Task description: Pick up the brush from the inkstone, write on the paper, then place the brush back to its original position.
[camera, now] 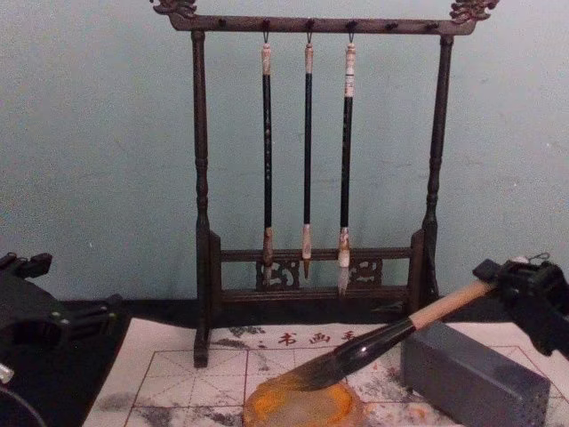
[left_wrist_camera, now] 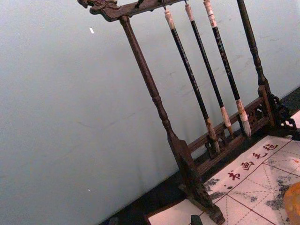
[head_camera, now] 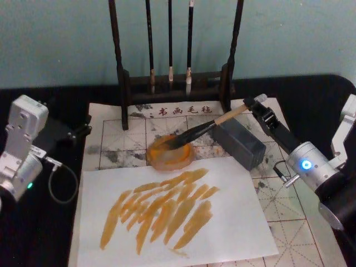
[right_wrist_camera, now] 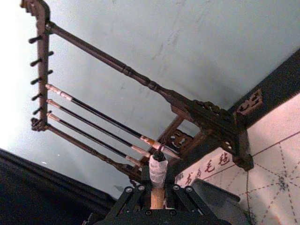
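Nearest to us lies a plain white sheet (head_camera: 233, 222), smooth and streaked with loose orange-brown strokes, on the near side of our right gripper (head_camera: 255, 104) and to its left. Under it spreads the paper (head_camera: 114, 130), off-white, ruled with a red grid and smudged grey, with a row of red characters along its far edge; the right gripper hangs over its far right corner. All of this rests on a matt black tabletop (head_camera: 33, 239), and behind it rises a flat, pale blue-green wall (head_camera: 55, 44).

Our right gripper is clamped on the brush (head_camera: 194, 132) at the top end of its pale wooden handle. From that grip the handle slants down to the left and passes into a glossy black section, and the dark bristles rest in the inkstone (head_camera: 169, 154). That dish is round and shallow, orange-yellow at the rim and greyish within, and it sits on the paper. Just beside the gripper, on its near side, lies a grey rectangular block (head_camera: 240, 143), dull and square-edged. Beyond the gripper and to its left stands a dark turned-wood rack (head_camera: 121, 83), with three thin black-shafted brushes (head_camera: 170, 39) hanging from its top bar. Our left gripper (head_camera: 75, 132) is parked well apart from the right one, at the paper's left edge; it is fully open
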Action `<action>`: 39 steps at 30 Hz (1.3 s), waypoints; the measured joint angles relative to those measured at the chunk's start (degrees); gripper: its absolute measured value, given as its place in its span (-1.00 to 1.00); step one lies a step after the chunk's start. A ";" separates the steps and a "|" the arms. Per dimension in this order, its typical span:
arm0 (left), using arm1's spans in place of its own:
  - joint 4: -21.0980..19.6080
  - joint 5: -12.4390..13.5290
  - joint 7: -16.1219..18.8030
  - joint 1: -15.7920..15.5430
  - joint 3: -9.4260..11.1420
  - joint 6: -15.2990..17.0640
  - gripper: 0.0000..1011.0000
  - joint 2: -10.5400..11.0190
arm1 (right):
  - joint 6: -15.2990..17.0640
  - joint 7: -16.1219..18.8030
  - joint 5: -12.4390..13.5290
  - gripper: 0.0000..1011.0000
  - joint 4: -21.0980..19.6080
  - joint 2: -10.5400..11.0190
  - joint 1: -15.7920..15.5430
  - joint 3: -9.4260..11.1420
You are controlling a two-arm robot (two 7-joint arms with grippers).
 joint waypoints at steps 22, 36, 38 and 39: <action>0.00 0.00 0.00 0.00 0.00 0.00 0.98 0.00 | 1.55 4.15 2.76 -0.64 -5.62 5.99 -1.77 -2.29; 0.00 0.00 0.00 -0.01 0.00 0.00 0.98 0.00 | 4.68 8.46 3.86 -0.64 -8.59 10.62 -2.63 -5.28; 0.00 0.00 0.00 0.00 0.00 0.00 0.98 0.00 | 5.17 9.30 3.94 -0.64 -9.15 11.73 -2.88 -5.69; 0.00 0.00 0.00 0.00 0.00 0.00 0.98 0.00 | 5.29 9.53 3.97 -0.64 -9.32 12.08 -2.96 -5.80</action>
